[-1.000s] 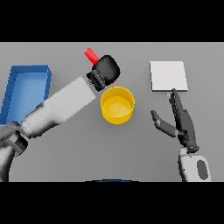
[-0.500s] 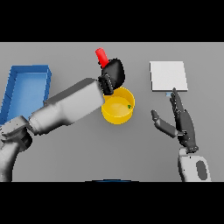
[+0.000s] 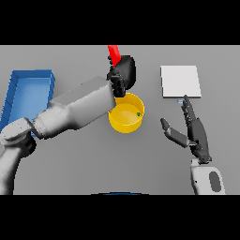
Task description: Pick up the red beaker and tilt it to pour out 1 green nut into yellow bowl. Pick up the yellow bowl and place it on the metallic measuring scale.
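Left hand holding the red beaker above the yellow bowl on the grey bench.

The left hand (image 3: 123,71) is gripping the red beaker (image 3: 113,53), its fingers curled round it, just behind the yellow bowl (image 3: 125,123), where one green nut (image 3: 138,113) is lying inside near the right wall. The right hand (image 3: 193,132) is hovering right of the bowl, fingers straight and spread, just before the metallic scale (image 3: 180,81). A blue tray (image 3: 26,96) is sitting at far left. No writing is showing anywhere.
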`<move>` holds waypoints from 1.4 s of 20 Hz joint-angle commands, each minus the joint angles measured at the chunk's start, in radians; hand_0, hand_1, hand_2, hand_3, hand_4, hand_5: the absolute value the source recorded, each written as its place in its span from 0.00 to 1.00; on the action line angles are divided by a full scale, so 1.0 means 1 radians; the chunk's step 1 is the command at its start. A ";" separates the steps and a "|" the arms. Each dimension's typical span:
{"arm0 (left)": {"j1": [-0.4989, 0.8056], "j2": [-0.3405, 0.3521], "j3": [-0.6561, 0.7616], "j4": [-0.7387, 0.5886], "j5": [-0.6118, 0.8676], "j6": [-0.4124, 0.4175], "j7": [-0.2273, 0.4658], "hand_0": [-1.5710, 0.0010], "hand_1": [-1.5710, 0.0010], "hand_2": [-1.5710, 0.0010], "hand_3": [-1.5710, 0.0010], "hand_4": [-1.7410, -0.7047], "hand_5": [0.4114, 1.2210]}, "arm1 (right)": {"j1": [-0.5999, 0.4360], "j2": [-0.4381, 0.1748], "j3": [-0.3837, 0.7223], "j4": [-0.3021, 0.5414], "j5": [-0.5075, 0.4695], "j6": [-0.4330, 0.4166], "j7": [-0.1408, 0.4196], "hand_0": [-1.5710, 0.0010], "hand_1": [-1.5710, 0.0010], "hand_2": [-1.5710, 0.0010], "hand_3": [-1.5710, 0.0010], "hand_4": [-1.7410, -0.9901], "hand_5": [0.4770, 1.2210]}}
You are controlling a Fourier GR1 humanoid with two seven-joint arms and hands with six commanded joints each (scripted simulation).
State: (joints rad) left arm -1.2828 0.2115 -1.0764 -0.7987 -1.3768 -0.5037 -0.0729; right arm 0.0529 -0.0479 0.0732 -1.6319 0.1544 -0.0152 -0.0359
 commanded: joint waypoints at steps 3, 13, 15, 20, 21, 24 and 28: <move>-0.050 0.026 0.039 0.003 0.013 0.013 -0.007 0.00 0.00 0.00 0.00 0.00 0.92 | -0.001 -0.003 -0.003 -0.018 -0.008 0.003 -0.001 1.00 1.00 1.00 1.00 0.69 0.15; -0.345 0.139 0.331 0.233 0.106 0.134 0.055 0.00 0.04 0.04 0.07 0.20 0.99 | -0.016 0.003 0.007 -0.002 -0.025 0.027 -0.007 1.00 1.00 1.00 1.00 0.62 0.22; -0.359 0.205 0.500 0.327 0.226 0.130 0.127 0.00 0.03 0.03 0.08 0.13 0.99 | -0.020 -0.013 0.003 -0.003 -0.029 0.036 -0.011 1.00 1.00 1.00 1.00 0.60 0.23; -0.287 0.317 0.772 0.450 0.451 0.225 0.229 0.00 0.01 0.01 0.11 0.04 1.00 | -0.031 -0.030 0.011 -0.001 -0.008 0.037 -0.049 1.00 1.00 1.00 1.00 0.58 0.23; -0.269 0.344 0.809 0.453 0.484 0.258 0.225 0.00 0.01 0.01 0.11 0.03 1.00 | -0.033 -0.025 0.019 0.005 0.004 0.033 -0.059 1.00 1.00 1.00 1.00 0.58 0.24; -0.188 0.382 0.904 0.450 0.576 0.324 0.315 0.00 0.00 0.00 0.11 0.02 1.00 | -0.042 -0.016 0.022 0.020 0.000 0.034 -0.042 1.00 1.00 1.00 1.00 0.60 0.23; -0.039 0.413 0.965 0.412 0.657 0.383 0.397 0.00 0.00 0.00 0.07 0.01 1.00 | -0.035 -0.011 0.018 0.007 -0.024 0.041 -0.025 1.00 1.00 1.00 1.00 0.62 0.24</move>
State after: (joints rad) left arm -1.3197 0.6242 -0.1116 -0.3853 -0.7189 -0.1228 0.3246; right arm 0.0180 -0.0586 0.0908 -1.6247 0.1308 0.0263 -0.0613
